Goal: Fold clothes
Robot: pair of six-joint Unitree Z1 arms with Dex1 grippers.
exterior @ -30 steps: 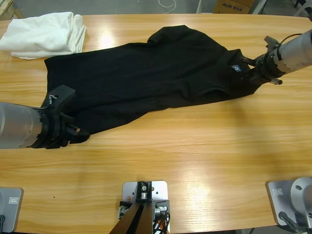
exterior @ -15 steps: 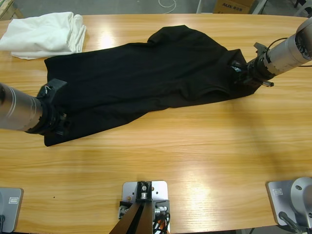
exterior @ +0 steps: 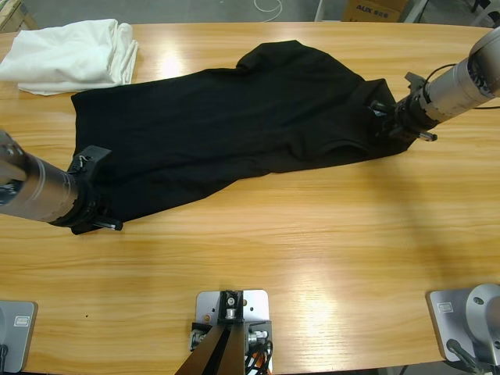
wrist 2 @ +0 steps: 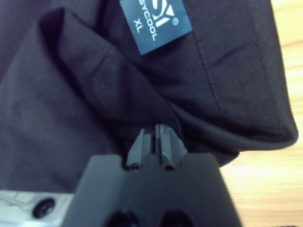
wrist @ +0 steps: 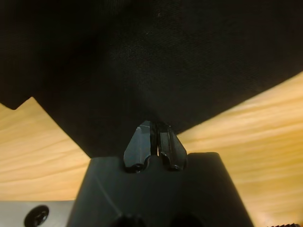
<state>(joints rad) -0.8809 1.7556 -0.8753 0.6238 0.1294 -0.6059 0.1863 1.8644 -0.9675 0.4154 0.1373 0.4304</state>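
I treat the polo shirt [exterior: 234, 125] as limp and light. Left fingers [wrist: 154, 135] pinch its hem; right fingers [wrist 2: 157, 132] pinch its collar.

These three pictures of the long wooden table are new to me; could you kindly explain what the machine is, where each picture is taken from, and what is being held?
You are seeing two silver-grey robot arms at a wooden table. The wide picture comes from a fixed camera above. The other two come from cameras on each arm's wrist, looking along its two black jaws.

A black polo shirt lies spread across the table, and a folded white cloth sits in a far corner, untouched.

The left gripper has its jaws closed on the shirt's edge at one end. The right gripper is closed on the fabric at the collar end, just below the blue neck label reading XL.
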